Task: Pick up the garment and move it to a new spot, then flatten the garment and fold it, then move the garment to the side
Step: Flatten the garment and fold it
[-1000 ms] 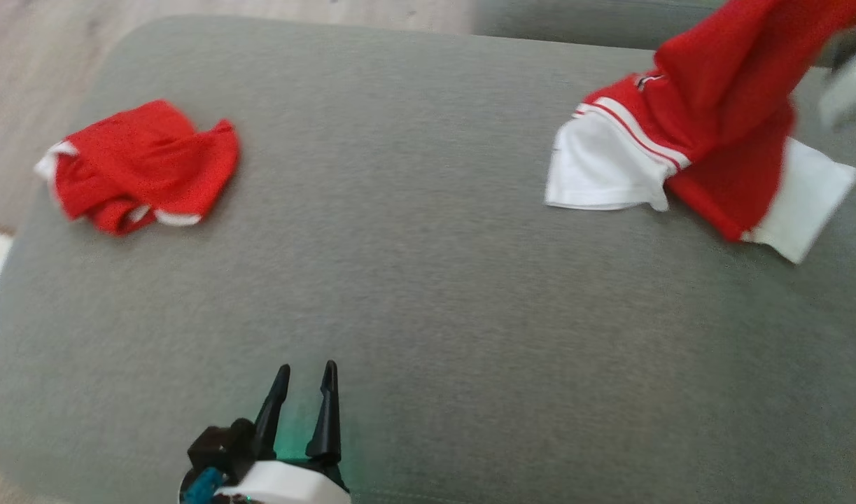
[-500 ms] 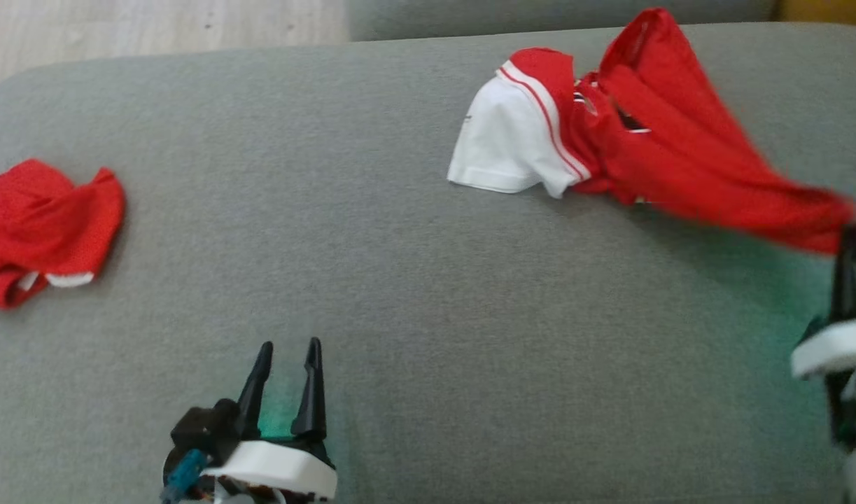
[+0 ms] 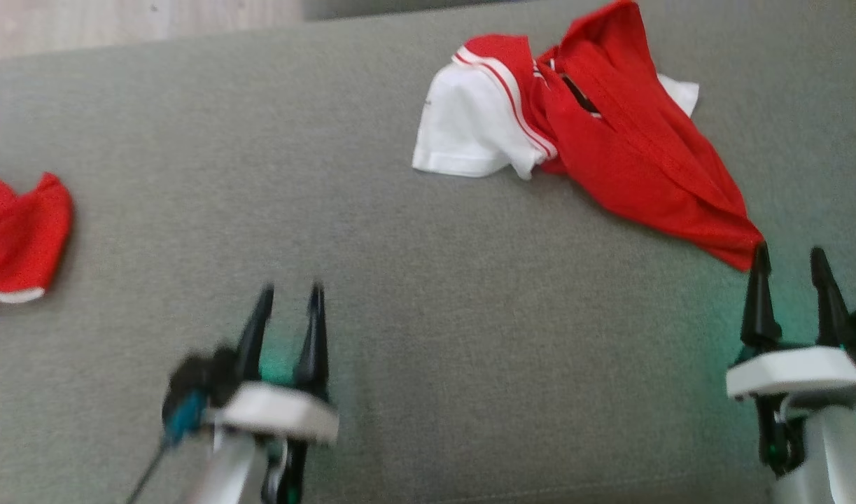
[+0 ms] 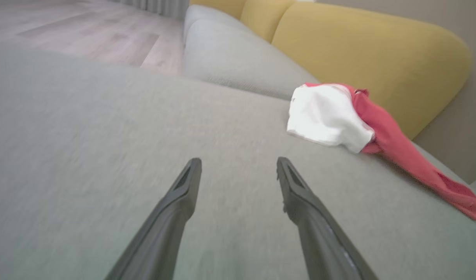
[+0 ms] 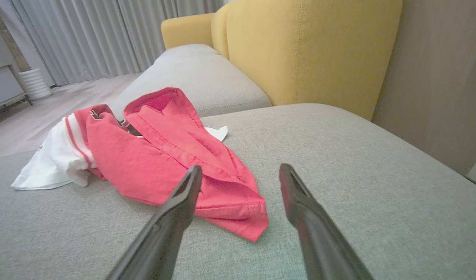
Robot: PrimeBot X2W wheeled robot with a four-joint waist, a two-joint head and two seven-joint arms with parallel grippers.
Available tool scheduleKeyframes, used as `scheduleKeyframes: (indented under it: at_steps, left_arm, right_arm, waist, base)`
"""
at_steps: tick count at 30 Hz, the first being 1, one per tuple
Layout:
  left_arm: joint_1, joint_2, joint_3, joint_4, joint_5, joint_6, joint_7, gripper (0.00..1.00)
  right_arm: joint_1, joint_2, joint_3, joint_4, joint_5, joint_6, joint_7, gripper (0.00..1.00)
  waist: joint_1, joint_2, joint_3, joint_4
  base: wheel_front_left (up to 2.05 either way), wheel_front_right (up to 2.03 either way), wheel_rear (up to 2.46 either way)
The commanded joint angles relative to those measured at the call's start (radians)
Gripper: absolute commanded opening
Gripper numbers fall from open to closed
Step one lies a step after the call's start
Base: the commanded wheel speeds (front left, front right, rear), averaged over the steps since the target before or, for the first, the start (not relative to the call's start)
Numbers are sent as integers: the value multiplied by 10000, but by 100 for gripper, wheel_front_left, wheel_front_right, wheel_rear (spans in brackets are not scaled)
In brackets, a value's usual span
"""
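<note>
The garment is a red shirt with white sleeves, lying crumpled on the grey cushion toward the far right. Its red hem corner points at my right gripper, which stands open just short of it, holding nothing. The right wrist view shows the garment loose ahead of the spread fingers. My left gripper is open over bare cushion at the lower left. In the left wrist view the garment lies off to the right.
A second red and white cloth lies at the cushion's left edge. Yellow backrests rise behind the cushion, with another grey seat beyond. Wood floor shows past the far edge. A wall panel stands on the right.
The right gripper has opened and let the garment drop onto the cushion; it had been holding it up. The head camera has swung right, shifting everything leftward in view.
</note>
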Motion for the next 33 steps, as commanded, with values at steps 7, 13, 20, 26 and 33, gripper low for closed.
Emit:
scheduleKeyframes:
  at_steps: [7, 13, 20, 26, 33]
  left_arm:
    - [-2940, 26, -390, 446, -61, -227, -53, 100]
    - [-4668, 26, -812, 1849, -45, -323, -53, 100]
    - [-5912, 95, -308, 3422, 529, -326, -53, 100]
    - [-6336, 165, -90, 4620, 972, -188, -53, 40]
    - [-6036, 70, -185, 5302, 1031, -223, -53, 0]
  right_arm:
    - [-1196, 120, 904, -616, -18, -7, -93, 100]
    - [-1671, 141, 1622, -704, 452, -7, -93, 100]
    - [-1912, 143, 2099, -935, 897, -7, -93, 100]
    - [-1948, 144, 2215, -963, 1067, -7, -93, 100]
    - [-1840, 144, 1971, -832, 1002, -7, -93, 100]
  waist:
    - [0, 0, 1318, -931]
    - [0, 0, 2070, -1814]
    - [0, 0, 2653, -2558]
    - [0, 0, 2744, -2770]
    - [0, 0, 2369, -2320]
  base:
    - [0, 0, 0]
    - [0, 0, 0]
    - [0, 0, 0]
    - [0, 0, 0]
    - [0, 0, 0]
